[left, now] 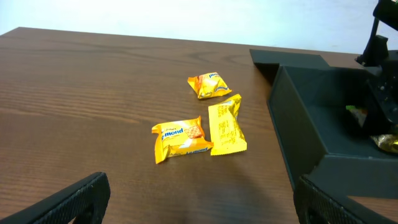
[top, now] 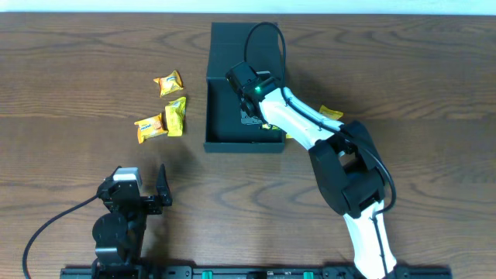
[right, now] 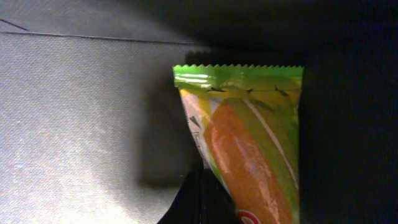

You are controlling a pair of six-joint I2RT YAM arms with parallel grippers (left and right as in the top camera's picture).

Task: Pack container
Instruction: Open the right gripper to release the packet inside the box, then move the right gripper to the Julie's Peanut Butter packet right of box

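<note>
The container [top: 240, 144] is a dark square box standing open mid-table, its flap lid [top: 232, 43] lying flat behind it; its near wall [left: 298, 124] also shows in the left wrist view. My right gripper [top: 252, 116] reaches down inside it. In the right wrist view the right gripper [right: 200, 193] is shut, empty, beside a green and orange candy packet [right: 249, 137], just over the box's grey floor. My left gripper [top: 143, 182] hovers near the front left, wide open and holding nothing [left: 199, 205].
Three yellow candy packets lie left of the box: one at the back [top: 168, 82] [left: 209, 84], one upright [top: 177, 115] [left: 226, 125], one nearest me [top: 149, 128] [left: 181, 139]. Another yellow packet [top: 329, 114] lies right of the box, partly under the right arm.
</note>
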